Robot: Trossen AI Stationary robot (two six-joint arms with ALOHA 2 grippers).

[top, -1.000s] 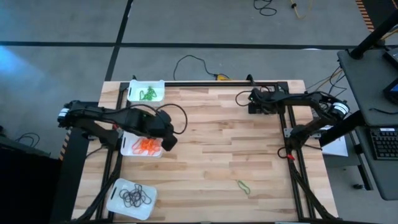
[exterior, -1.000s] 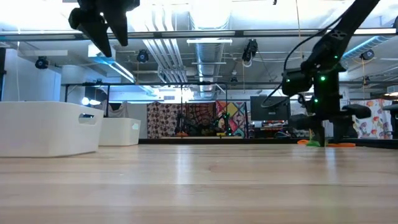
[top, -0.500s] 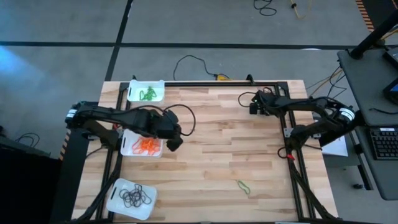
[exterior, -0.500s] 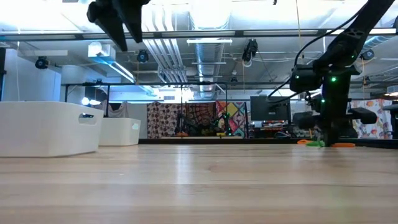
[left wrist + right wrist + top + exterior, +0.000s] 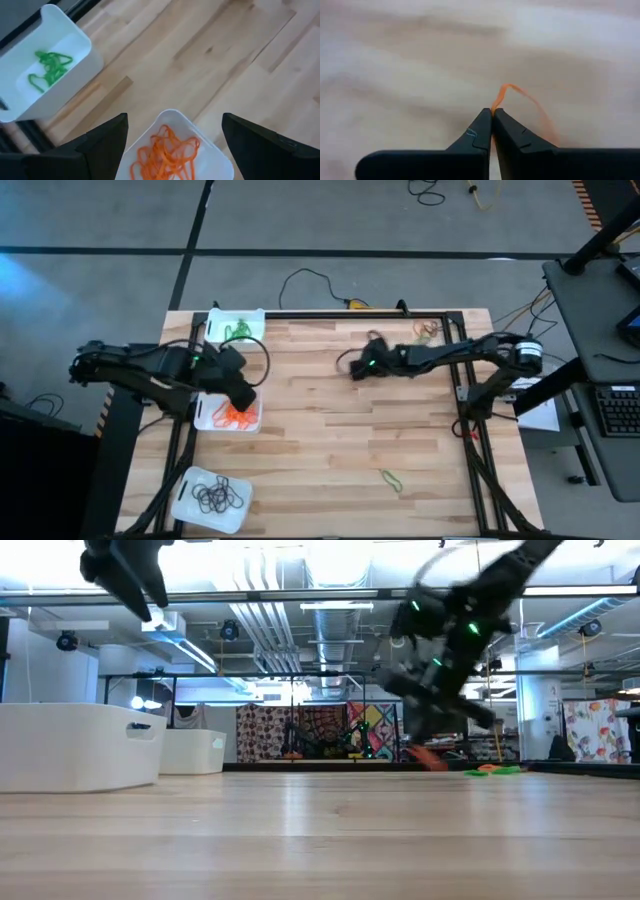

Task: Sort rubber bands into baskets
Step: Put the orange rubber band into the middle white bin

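Note:
Three white baskets stand along the table's left side: one with green rubber bands (image 5: 235, 328) at the far edge, one with orange bands (image 5: 230, 417) in the middle, one with black bands (image 5: 210, 498) near the front. My left gripper (image 5: 172, 145) hovers open above the orange basket (image 5: 215, 150). My right gripper (image 5: 355, 368) is out over the far middle of the table, shut on an orange rubber band (image 5: 522, 95). A green band (image 5: 392, 480) lies flat on the wood at the near right. More loose bands (image 5: 430, 330) lie in the far right corner. My right gripper pinches a short stretch of the orange band (image 5: 495, 109) between its two fingertips. The rest of the loop (image 5: 540, 112) curves out beyond the tips, slack. In the low view the band (image 5: 425, 758) hangs below the gripper, clear of the table.
Bare wood spreads between the baskets and my right gripper (image 5: 430, 705). A black frame rail (image 5: 350, 312) runs along the far edge, with a cable (image 5: 310, 280) behind it. A desk with a keyboard (image 5: 615, 410) stands beyond the table's right edge.
My right gripper has shut on an orange band in the far right corner, then swung toward the table's left, carrying the band up off the wood. My left gripper has drifted toward the table's left edge, staying open above the orange basket.

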